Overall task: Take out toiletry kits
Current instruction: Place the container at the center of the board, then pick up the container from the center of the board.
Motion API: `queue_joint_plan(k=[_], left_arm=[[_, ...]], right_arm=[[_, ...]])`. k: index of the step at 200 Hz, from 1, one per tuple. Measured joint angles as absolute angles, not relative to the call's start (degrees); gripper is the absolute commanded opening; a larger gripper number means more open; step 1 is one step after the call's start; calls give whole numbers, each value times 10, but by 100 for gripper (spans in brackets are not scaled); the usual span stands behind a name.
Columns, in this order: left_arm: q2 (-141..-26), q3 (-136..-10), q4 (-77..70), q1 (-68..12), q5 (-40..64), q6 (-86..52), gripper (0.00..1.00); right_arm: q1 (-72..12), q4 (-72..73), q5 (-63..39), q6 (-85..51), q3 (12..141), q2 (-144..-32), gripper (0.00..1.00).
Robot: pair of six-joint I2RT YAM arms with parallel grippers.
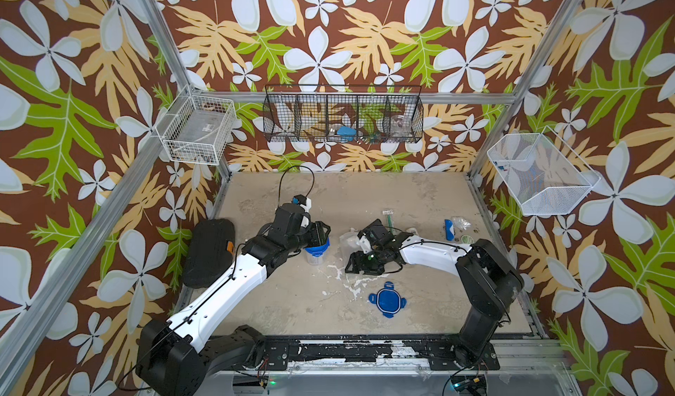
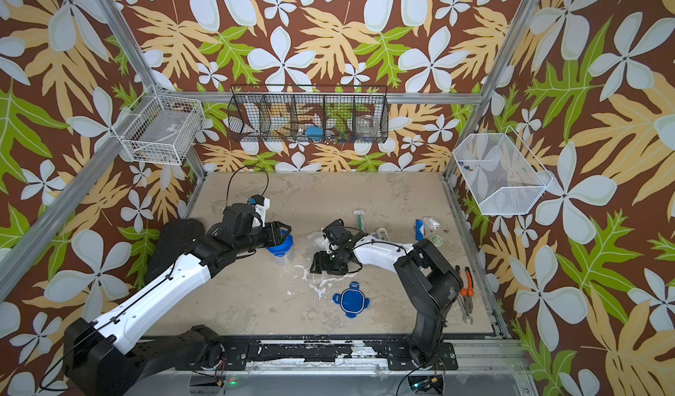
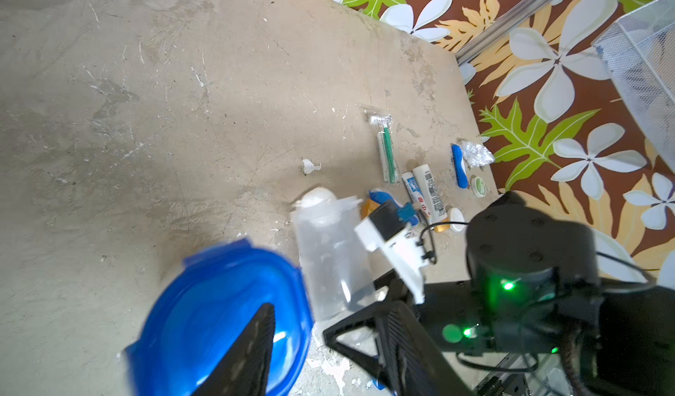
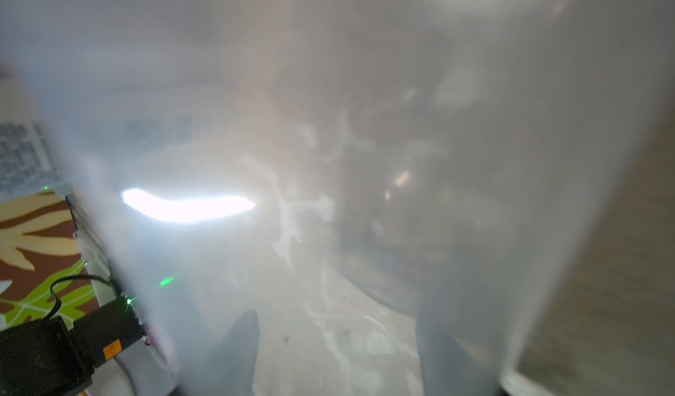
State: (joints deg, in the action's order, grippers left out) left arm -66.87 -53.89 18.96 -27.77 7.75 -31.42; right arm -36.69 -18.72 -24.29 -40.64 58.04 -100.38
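Out toward two o'clock on the bench, one toiletry kit lies spread in the open: a wrapped toothbrush with a green handle, white tubes, a blue piece, a round green tin and a crumpled wrapper. All of it lies clear of the jars.

Just to the nine o'clock side of that spread, the right tool grips a clear jar lying on its side. The jar looks empty, and I judge it is held tipped because that lets the contents slide out. A loose lid rests at five o'clock, out of both arms' way.

At nine o'clock of the bench centre, the left tool sits over the blue lid of a second jar, which stands upright. Its jaws are part open and free, not clamped on that lid. I cannot make out what the second jar holds — probably the other kit, so the lid has to come off first.
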Motion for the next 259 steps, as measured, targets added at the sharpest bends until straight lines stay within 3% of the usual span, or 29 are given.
queue_joint_plan(k=[71, 120, 171, 199, 259], left_arm=[[-675, -525, 187, -268, 83, -312, 54], [-674, -521, 182, -266, 87, -310, 58], [-723, -499, 154, -264, 99, -313, 58], [-777, -500, 124, -261, 112, -320, 58], [-904, -564, 66, -239, 118, -320, 57]], right_arm=[[-253, -244, -197, -382, 519, -930, 48], [-230, -331, -130, -350, 557, -914, 79], [-256, -383, -84, -329, 665, -860, 100], [-297, -369, -79, -357, 686, -855, 100], [-363, -217, -167, -519, 683, -943, 100]])
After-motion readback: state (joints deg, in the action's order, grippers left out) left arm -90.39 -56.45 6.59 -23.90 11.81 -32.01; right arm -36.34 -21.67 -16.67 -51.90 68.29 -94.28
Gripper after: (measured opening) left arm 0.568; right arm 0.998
